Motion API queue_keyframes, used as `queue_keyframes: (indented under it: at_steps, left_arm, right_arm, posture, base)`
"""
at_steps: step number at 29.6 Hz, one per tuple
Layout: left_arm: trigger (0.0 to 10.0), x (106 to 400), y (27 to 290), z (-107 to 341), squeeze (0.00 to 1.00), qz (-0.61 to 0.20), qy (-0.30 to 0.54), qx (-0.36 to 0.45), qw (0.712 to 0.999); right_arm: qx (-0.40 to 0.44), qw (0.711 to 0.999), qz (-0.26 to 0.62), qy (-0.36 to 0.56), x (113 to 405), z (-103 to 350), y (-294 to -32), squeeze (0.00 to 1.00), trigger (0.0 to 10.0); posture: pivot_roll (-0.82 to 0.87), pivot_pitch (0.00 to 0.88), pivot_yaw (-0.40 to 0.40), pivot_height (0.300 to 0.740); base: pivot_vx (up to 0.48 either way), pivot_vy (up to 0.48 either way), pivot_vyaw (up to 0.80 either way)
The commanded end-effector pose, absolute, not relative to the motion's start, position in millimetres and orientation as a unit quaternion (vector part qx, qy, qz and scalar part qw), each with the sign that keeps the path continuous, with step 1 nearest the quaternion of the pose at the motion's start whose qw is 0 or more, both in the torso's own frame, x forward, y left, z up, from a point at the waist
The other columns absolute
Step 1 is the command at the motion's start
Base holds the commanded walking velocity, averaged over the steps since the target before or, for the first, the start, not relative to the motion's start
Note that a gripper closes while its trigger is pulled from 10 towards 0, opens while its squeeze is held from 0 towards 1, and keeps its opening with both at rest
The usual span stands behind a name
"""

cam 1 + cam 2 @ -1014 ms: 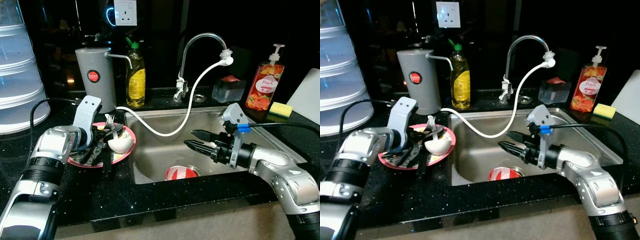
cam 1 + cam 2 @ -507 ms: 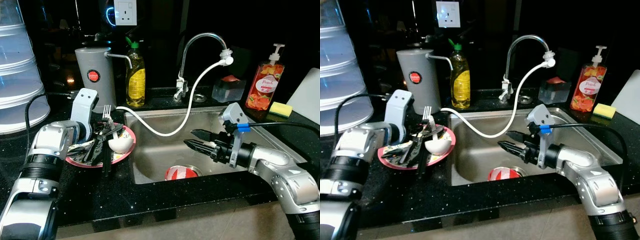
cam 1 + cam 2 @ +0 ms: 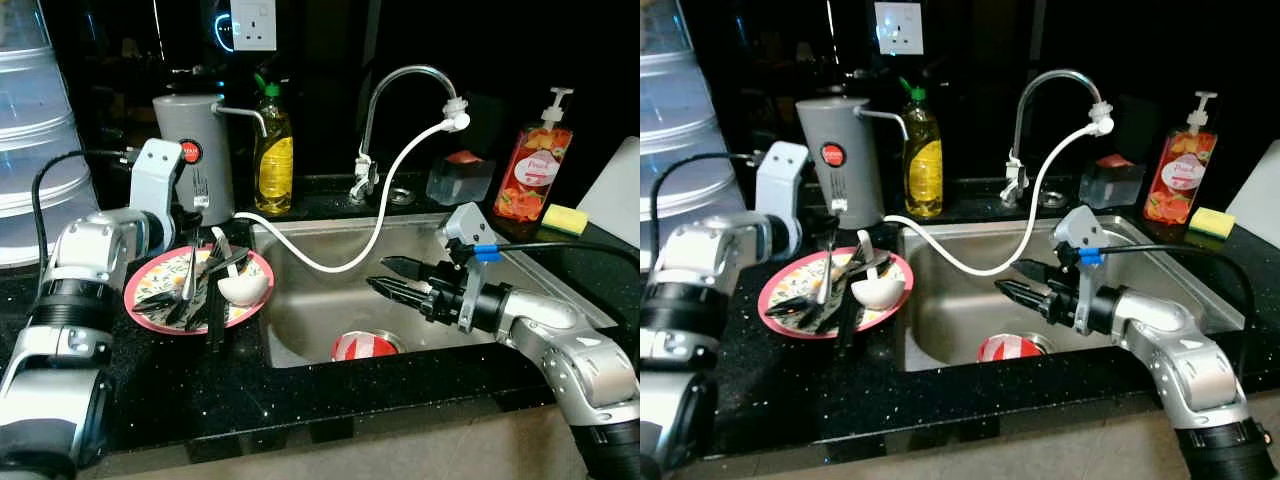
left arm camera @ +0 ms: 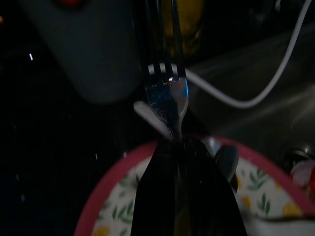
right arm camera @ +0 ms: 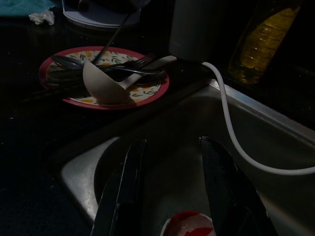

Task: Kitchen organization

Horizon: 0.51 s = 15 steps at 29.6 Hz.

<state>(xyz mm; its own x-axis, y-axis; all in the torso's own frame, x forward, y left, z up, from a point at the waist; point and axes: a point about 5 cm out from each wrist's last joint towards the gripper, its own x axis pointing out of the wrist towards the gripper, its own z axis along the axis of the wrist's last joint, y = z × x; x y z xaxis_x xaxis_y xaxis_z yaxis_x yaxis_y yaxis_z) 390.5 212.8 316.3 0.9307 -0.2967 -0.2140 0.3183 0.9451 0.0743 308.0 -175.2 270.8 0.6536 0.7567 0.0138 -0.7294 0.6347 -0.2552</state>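
Black speckled counter [image 3: 300, 385], steel sink [image 3: 330, 300], left end effector [image 3: 192, 225] clamping fork [image 4: 167, 96], right end effector [image 3: 385, 277] apart.

One sink [image 3: 330, 300] was set in the black worktop [image 3: 300, 400]. One red-rimmed plate [image 3: 145, 300], left of it. One white ladle [image 3: 243, 290] on the plate. Two forks [image 4: 167, 96]. One grey kettle [image 3: 210, 140], far left. Two bottles: yellow dish soap [image 3: 271, 155], orange pump soap [image 3: 532, 170]. One tap [image 3: 400, 100]. One yellow sponge [image 3: 562, 218], far right. One wall socket [image 3: 252, 22].
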Motion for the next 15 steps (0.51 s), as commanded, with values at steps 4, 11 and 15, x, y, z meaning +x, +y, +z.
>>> queue_keyframes:
  at_steps: [4,11,15]
  left_arm:
    - [10.0,393,205,333,0.00,-0.173,0.072,0.043,0.981]
    - [10.0,395,194,351,0.00,-0.185,0.040,0.052,0.981]
    - [10.0,394,193,364,0.00,-0.179,0.014,0.059,0.982]
  right_arm:
    - [-0.117,0.903,0.409,-0.065,308,273,-177,0.00,10.0]
    - [-0.118,0.904,0.406,-0.068,308,275,-178,0.00,10.0]
    - [-0.117,0.904,0.405,-0.069,308,274,-177,0.00,10.0]
  posture:
    - [-0.07,0.028,-0.036,0.740]
    - [-0.07,0.024,-0.033,0.740]
    - [-0.07,0.022,-0.033,0.740]
  base:
    - [0.000,0.000,0.00]
    - [0.000,0.000,0.00]
    - [0.000,0.000,0.00]
